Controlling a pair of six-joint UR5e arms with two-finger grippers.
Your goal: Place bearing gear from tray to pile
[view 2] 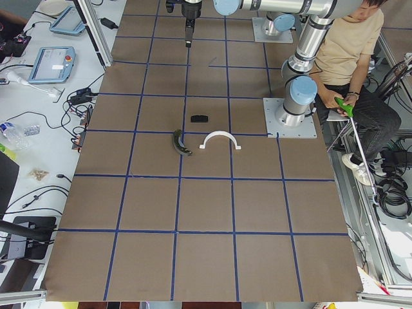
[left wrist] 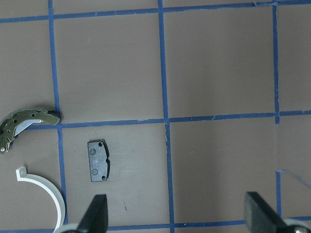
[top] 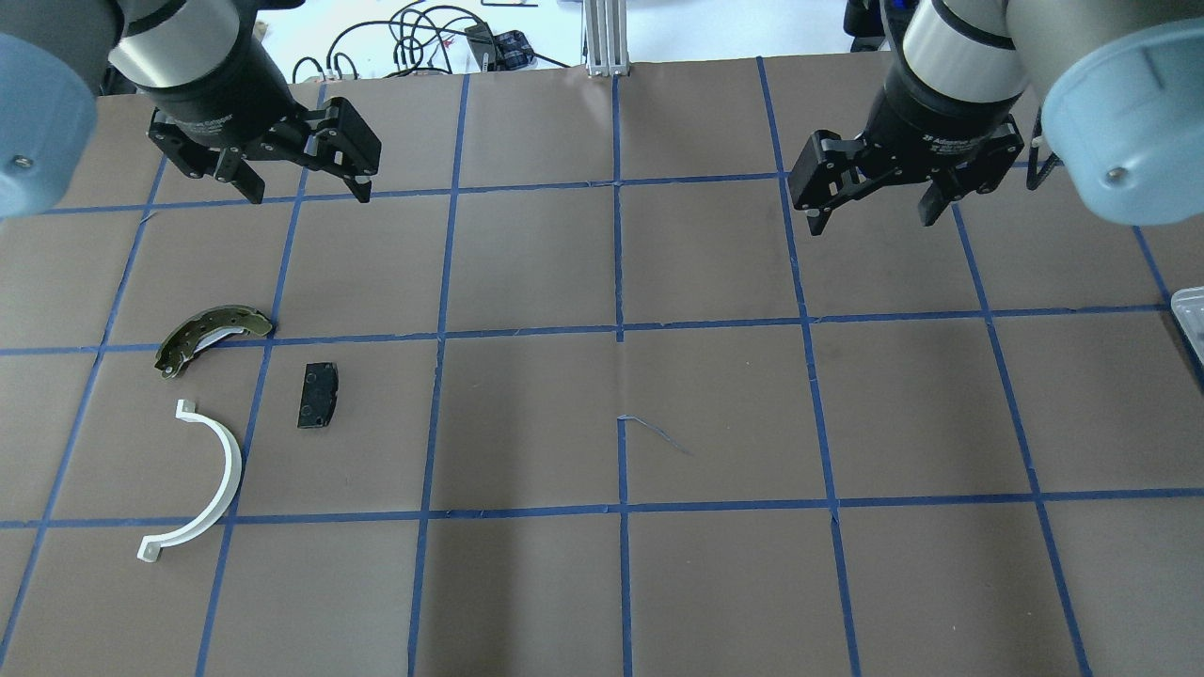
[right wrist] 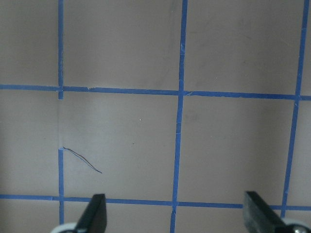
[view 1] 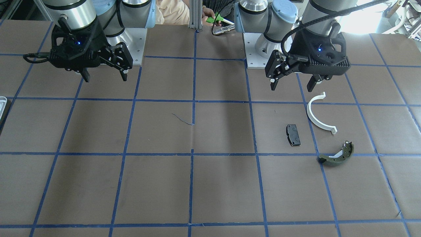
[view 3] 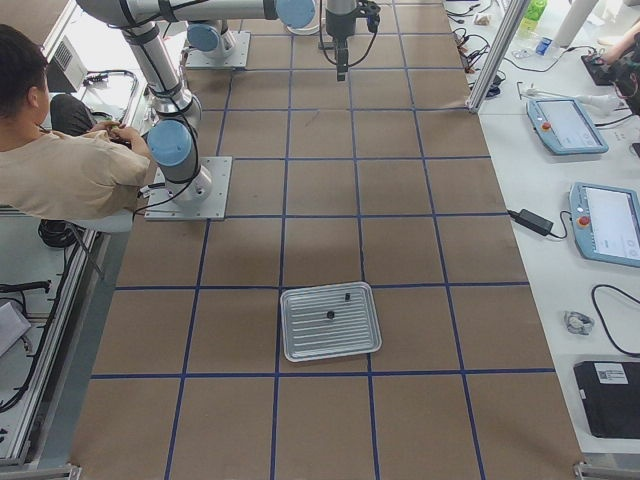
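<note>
The tray [view 3: 330, 322] is a light grey shallow tray; two small dark parts [view 3: 338, 306] lie in it, too small to tell which is the bearing gear. Only slivers of the tray show in the overhead view [top: 1190, 320] and the front view [view 1: 2, 104]. The pile is a white half-ring [top: 212, 480], a black pad [top: 318, 395] and an olive brake shoe [top: 212, 337]. My left gripper [top: 310, 195] hangs open and empty above the table beyond the pile. My right gripper [top: 872, 221] hangs open and empty, well left of the tray in the overhead view.
The table is brown paper with a blue tape grid [top: 619, 334]. A person in a beige shirt [view 2: 351, 45] sits behind the robot bases holding a green-handled tool. Pendants and cables lie on the side benches [view 3: 600, 215].
</note>
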